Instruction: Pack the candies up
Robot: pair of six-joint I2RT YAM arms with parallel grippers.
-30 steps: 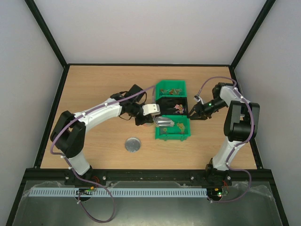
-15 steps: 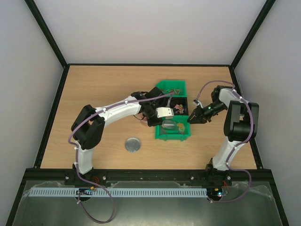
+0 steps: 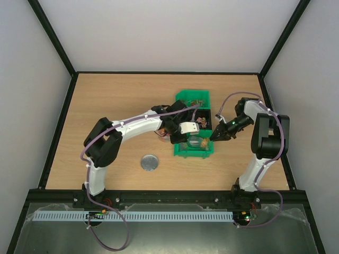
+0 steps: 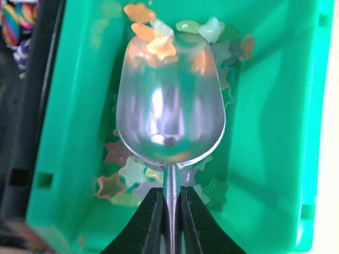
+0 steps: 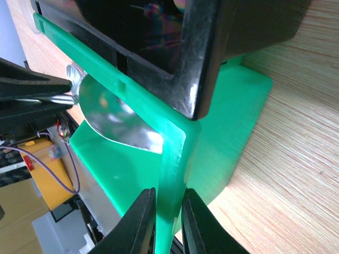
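The candies (image 4: 159, 39) are small star-shaped sweets in orange, green, white and pink, lying in the near green bin (image 4: 270, 132). More candies show in the black bin (image 3: 200, 119). My left gripper (image 4: 170, 198) is shut on the thin handle of the metal scoop (image 4: 169, 106). The scoop's bowl lies low inside that bin, with a few candies at its far lip. From above, the scoop (image 3: 194, 141) and the left gripper (image 3: 185, 137) sit over the near green bin (image 3: 193, 154). My right gripper (image 5: 168, 203) is shut on this bin's right wall (image 5: 172, 159), one finger on each side.
Three bins stand in a row: a far green bin (image 3: 193, 98), the black bin, then the near green one. A round silver lid (image 3: 150, 162) lies on the wooden table to the left of the bins. The black bin's corner (image 5: 212, 53) is beside the right gripper.
The left arm has swung right and carried the scoop further right across the near green bin. The right gripper has moved onto the bin's right wall and closed on it.
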